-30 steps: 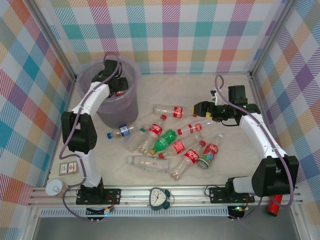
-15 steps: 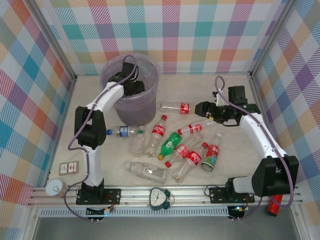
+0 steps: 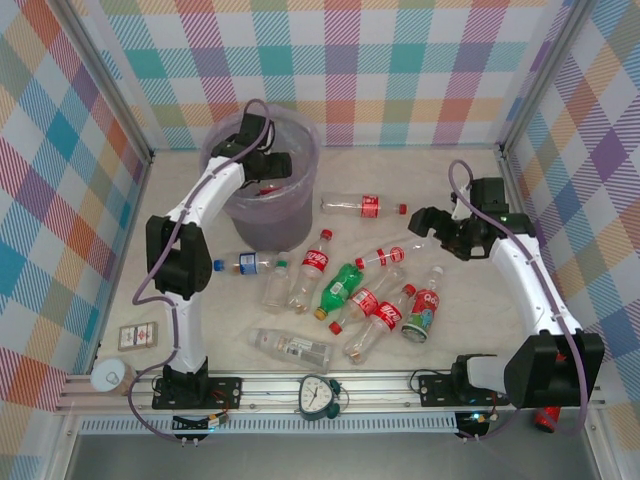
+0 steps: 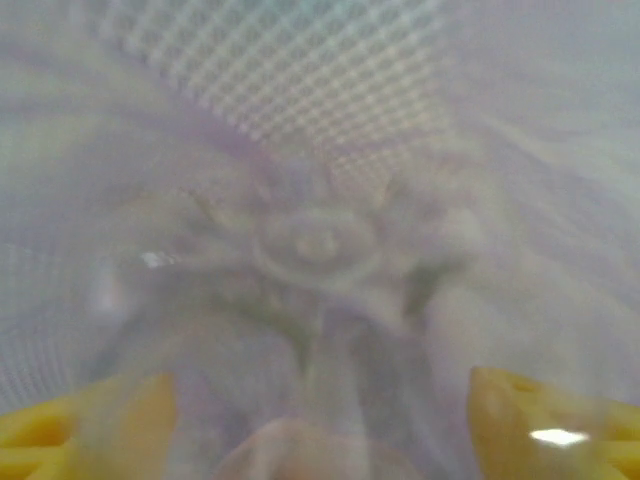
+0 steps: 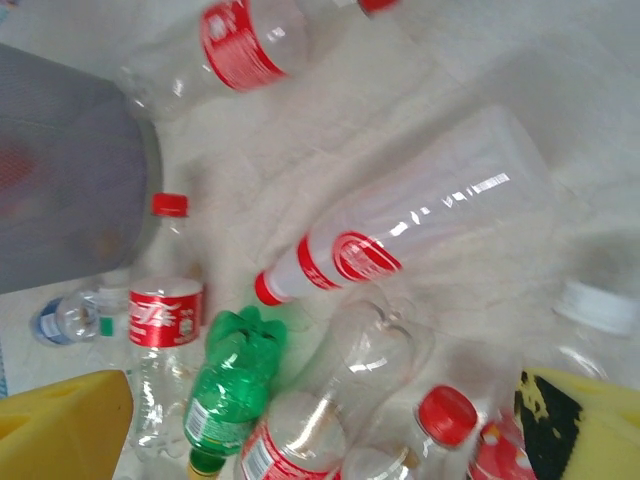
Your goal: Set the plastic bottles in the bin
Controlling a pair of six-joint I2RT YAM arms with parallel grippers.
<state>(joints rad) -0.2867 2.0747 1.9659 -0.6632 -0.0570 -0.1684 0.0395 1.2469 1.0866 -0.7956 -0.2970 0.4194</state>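
Along the near rail, an alarm clock (image 3: pixel 318 396), with a white cup (image 3: pixel 110 377) and a small card pack (image 3: pixel 138 336) off to the left and a red glittery cylinder (image 3: pixel 548 410) at the far right.

Just beyond, on the pale table (image 3: pixel 470 335), a loose cluster of plastic bottles (image 3: pixel 358 300) lying on their sides. Nearest, a clear bottle (image 3: pixel 292 346). Behind it, several red-capped bottles (image 3: pixel 385 315) with red labels, crowded against a green bottle (image 3: pixel 340 285). At the cluster's left edge, a blue-capped bottle (image 3: pixel 245 263).

Above the cluster's right side, the right gripper (image 3: pixel 422 220), its yellow fingers (image 5: pixel 60 425) spread wide over the bottles below.

Farther back, a lone bottle (image 3: pixel 362 206) with a red label, lying just beside the bin's right wall.

At the far left, the bin (image 3: pixel 285 215), lined with a lilac bag. Reaching down over its rim, the left gripper (image 3: pixel 272 172), fingers (image 4: pixel 110 420) parted to the lower corners of the wrist view. Between them, heavily blurred, the base of a falling-or-resting bottle (image 4: pixel 315 245) inside the liner; contact with the pads impossible to tell. From overhead, a patch of red label inside the bin beneath that gripper.
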